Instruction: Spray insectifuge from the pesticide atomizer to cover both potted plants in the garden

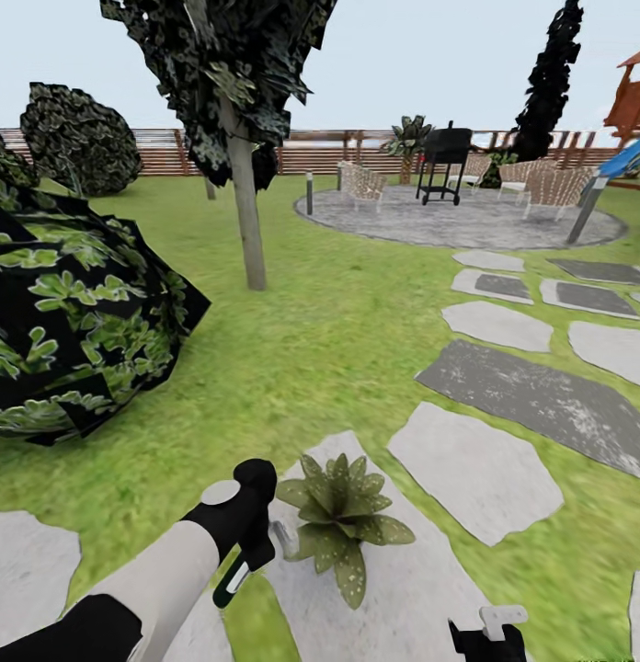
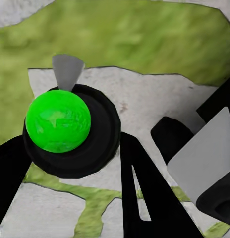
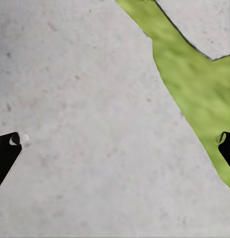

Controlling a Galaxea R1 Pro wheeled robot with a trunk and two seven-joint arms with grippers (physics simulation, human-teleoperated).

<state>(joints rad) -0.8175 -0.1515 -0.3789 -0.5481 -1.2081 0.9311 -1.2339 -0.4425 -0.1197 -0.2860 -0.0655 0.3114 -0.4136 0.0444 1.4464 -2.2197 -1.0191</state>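
A: Where does the robot stand in the garden (image 1: 338,340)?

B: On the stepping slabs (image 1: 476,473), with one potted plant (image 1: 343,524) sitting on the nearest slab, just beside the left gripper (image 1: 256,552). The second plant cannot be made out from here.

A: And the atomizer?

B: The left wrist view looks down on the pesticide atomizer (image 2: 70,130), a black body with a bright green cap and a grey nozzle (pointing away from the camera, over slab and grass). The left gripper's black fingers (image 2: 144,198) close around it. The right gripper (image 3: 115,141) hangs spread wide over bare slab, carrying nothing.

A: So how should the spraying go?

B: The nozzle likely needs turning toward the rosette, not past it. The arm should probably sweep slowly across every leaf, near but not touching, so the whole plant gets covered before the robot goes looking for the other.
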